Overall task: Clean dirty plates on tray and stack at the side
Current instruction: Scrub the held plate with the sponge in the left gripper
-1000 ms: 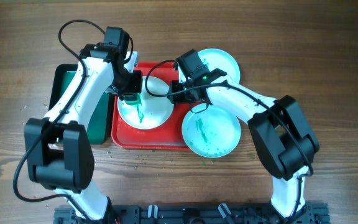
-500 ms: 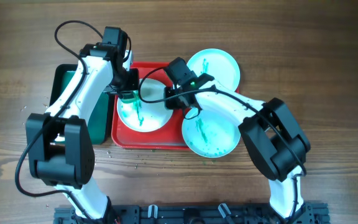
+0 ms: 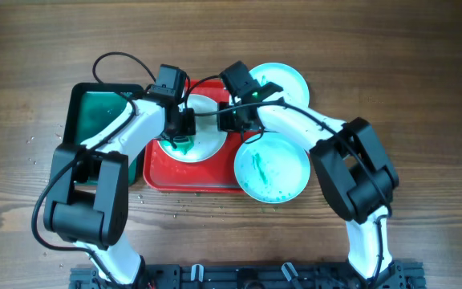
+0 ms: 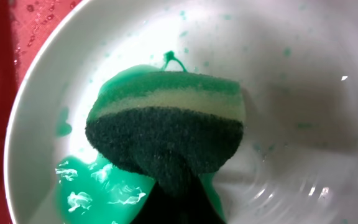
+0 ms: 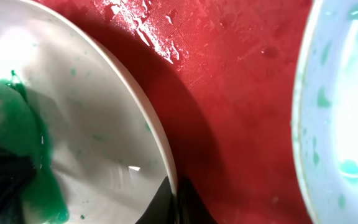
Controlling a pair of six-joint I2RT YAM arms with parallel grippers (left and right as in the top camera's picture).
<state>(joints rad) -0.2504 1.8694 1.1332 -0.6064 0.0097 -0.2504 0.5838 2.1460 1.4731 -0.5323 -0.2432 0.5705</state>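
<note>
The white plate point(image 3: 207, 132) lies on the red tray point(image 3: 191, 178) with green streaks and a green puddle in it. My left gripper point(image 3: 181, 138) is shut on a green sponge point(image 4: 166, 130) and presses it into the white plate point(image 4: 303, 93). My right gripper point(image 3: 233, 122) is shut on the white plate's rim point(image 5: 160, 149), one finger inside and one outside. Two pale mint-blue plates show overhead: one point(image 3: 273, 166) overhangs the tray's front right corner, one point(image 3: 283, 80) sits at the back right. A mint-blue plate edge point(image 5: 340, 112) shows in the right wrist view.
A smaller dark green tray point(image 3: 95, 120) lies left of the red tray, on the wooden table point(image 3: 423, 96). Water drops sit on the red tray floor point(image 5: 229, 74). Small specks lie on the table near the front left.
My left gripper has moved down into the white plate with the sponge. My right gripper has shifted slightly while staying at the plate's right rim.
</note>
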